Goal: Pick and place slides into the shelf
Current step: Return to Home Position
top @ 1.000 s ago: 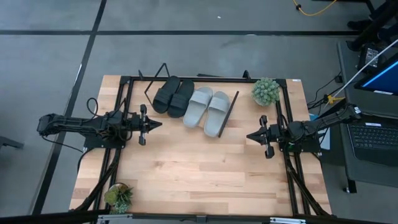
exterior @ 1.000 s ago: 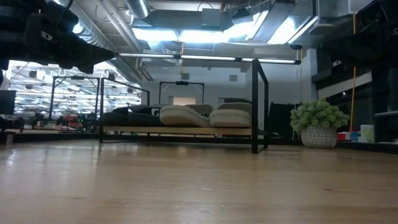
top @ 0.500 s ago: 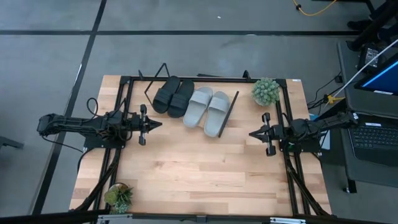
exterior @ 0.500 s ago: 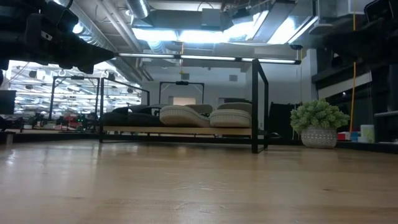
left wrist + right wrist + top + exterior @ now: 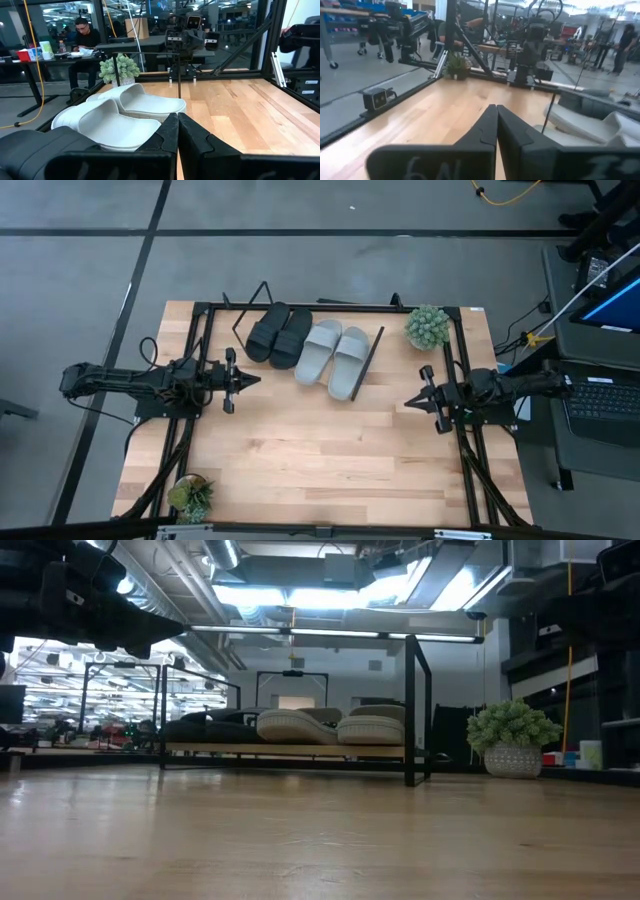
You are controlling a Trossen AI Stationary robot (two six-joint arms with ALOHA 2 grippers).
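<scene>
Wooden table (image 5: 320, 470), slides (image 5: 318, 350) on shelf (image 5: 290, 750), left gripper (image 5: 256, 379) and right gripper (image 5: 408, 402) closed

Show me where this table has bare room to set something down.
Bare: the middle of the tabletop between the left gripper and right gripper, on to the near edge, except a small plant at the near left corner. Crowded: the far side, where black slides and grey slides fill the shelf, a potted plant beside it.

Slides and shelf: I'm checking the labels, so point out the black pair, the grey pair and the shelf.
black pair (image 5: 267, 333): high view, strap of the outer slide.
grey pair (image 5: 349, 355): high view, strap of one slide.
shelf (image 5: 290, 749): low view, board's front edge.
</scene>
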